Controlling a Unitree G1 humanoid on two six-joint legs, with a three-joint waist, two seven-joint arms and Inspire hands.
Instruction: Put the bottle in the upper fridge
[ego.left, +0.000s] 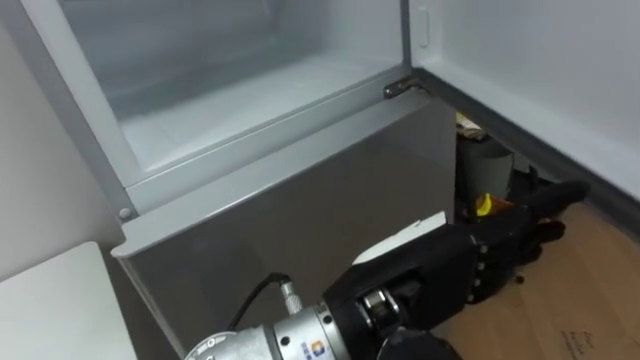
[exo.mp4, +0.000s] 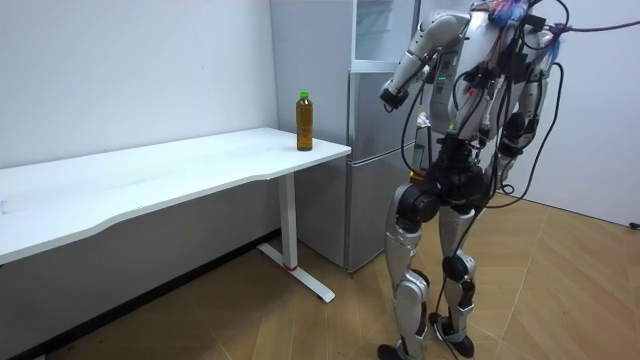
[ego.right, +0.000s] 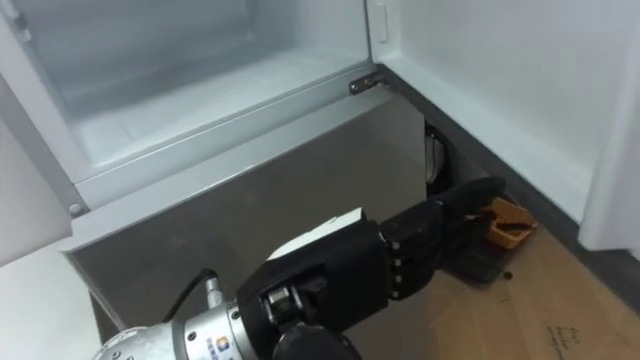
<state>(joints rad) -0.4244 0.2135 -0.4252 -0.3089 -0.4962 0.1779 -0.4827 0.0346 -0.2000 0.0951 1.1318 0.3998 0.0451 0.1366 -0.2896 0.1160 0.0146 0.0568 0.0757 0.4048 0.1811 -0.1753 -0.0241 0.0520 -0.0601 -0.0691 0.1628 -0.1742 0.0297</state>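
The bottle (exo.mp4: 304, 121), amber with a green cap, stands upright on the far corner of the white table (exo.mp4: 180, 170), close to the fridge. I stand facing the fridge (exo.mp4: 375, 150); its upper compartment (ego.left: 230, 90) is open, white and bare inside. My left hand (ego.left: 500, 245) is stretched out in front of the grey lower door (ego.left: 300, 200), fingers straight and holding nothing, and it also appears as the raised left hand (exo.mp4: 390, 95) in the room view. My right hand (exo.mp4: 507, 165) hangs by my side, away from the bottle.
The open upper door (ego.left: 540, 60) stands on the right of the compartment. Dark clutter with a yellow piece (ego.left: 485, 205) lies low beside the fridge on the wooden floor. A corner of the white table (ego.left: 50, 300) is at my lower left.
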